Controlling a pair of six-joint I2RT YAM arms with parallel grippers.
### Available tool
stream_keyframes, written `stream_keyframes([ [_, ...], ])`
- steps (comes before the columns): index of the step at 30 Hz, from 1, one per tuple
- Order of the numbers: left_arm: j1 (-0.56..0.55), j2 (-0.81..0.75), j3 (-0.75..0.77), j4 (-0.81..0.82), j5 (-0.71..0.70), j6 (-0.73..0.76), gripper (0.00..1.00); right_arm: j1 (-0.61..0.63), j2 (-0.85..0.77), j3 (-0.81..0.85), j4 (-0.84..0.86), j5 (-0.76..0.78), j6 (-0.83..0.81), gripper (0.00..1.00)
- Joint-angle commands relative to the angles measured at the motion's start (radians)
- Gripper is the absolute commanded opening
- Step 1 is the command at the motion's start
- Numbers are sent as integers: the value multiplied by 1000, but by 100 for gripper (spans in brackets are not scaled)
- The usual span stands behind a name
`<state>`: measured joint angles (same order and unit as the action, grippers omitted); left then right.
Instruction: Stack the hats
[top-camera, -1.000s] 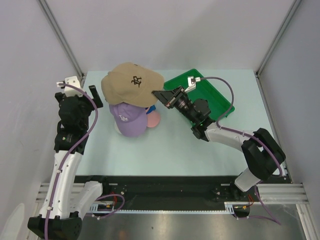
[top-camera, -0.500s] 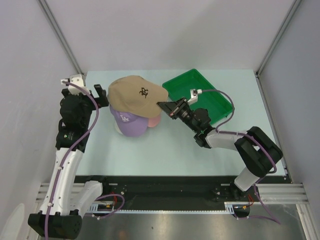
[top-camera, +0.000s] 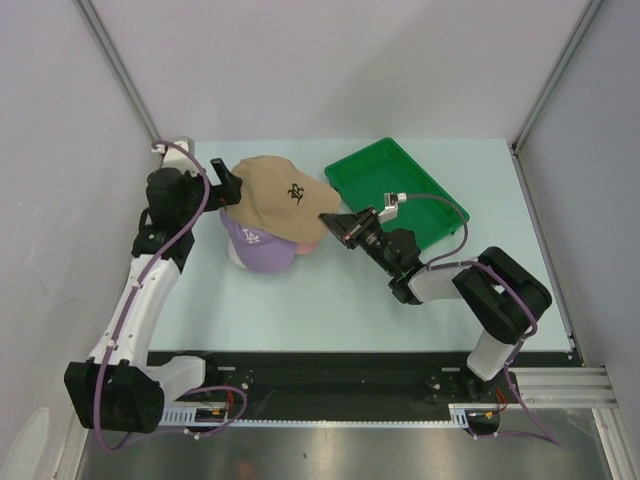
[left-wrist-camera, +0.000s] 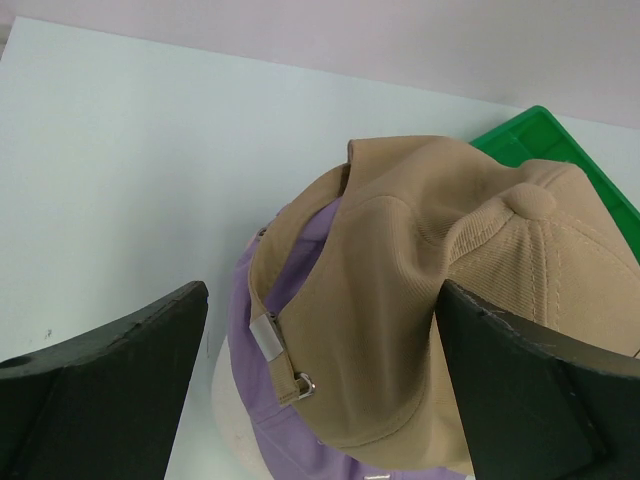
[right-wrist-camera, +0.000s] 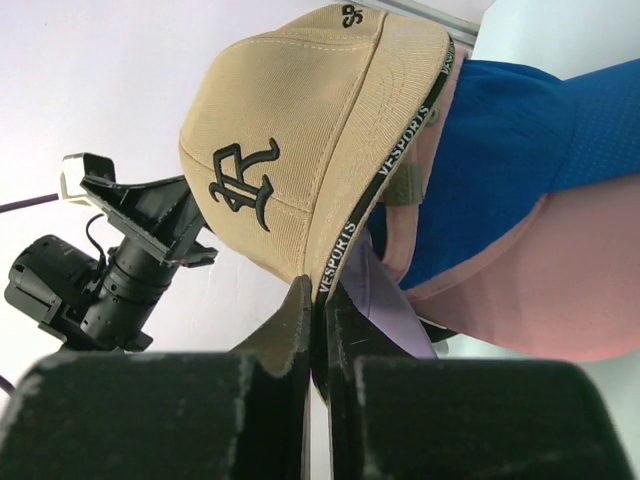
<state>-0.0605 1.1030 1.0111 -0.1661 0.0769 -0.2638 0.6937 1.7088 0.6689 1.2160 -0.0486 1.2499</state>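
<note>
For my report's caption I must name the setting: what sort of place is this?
Most likely a robotics lab test cell: plain panel walls enclose one pale table, two robot arms are bolted at its near edge, and stacked caps and a green tray serve as props.

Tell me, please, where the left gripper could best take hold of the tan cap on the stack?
Probably the back band of the tan cap, by its strap clip, from the rear: it is a thin free edge facing the open left gripper, while the right gripper pinches the brim.
</note>
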Motion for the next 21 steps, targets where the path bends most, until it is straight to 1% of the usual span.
stream_keyframes([
  [1, 10, -8, 20, 14, -109, -25, 100, -5, 23, -43, 27, 115, -38, 5],
  [4, 42, -12, 3, 20, -135, -26, 100, -3, 46, -45, 25, 115, -26, 11],
  [6, 57, -9, -3, 23, -141, -34, 100, -3, 73, -46, 51, 108, -15, 13],
  [8, 117, -3, -8, 27, -117, -49, 100, 0, 90, -43, 76, 101, 5, 14],
  [10, 142, 18, -12, 30, -85, -58, 100, 1, 113, -38, 89, 93, 14, 14],
  [11, 165, 29, -11, 28, -44, -69, 97, 1, 120, -35, 100, 87, 25, 15],
  [13, 183, 40, -11, 40, -7, -77, 96, 1, 137, -29, 108, 82, 31, 15],
  [14, 194, 49, -14, 46, 30, -74, 92, 4, 138, -31, 115, 78, 32, 16],
  [17, 206, 75, -6, 37, 69, -77, 85, 7, 134, -32, 113, 84, 19, 16],
  [19, 220, 86, -11, 36, 93, -92, 77, 4, 121, -38, 114, 87, 14, 16],
  [20, 240, 83, -25, 46, 144, -112, 73, 3, 118, -40, 114, 85, 13, 16],
  [21, 252, 74, -38, 91, 176, -121, 73, 1, 114, -43, 114, 87, 11, 16],
])
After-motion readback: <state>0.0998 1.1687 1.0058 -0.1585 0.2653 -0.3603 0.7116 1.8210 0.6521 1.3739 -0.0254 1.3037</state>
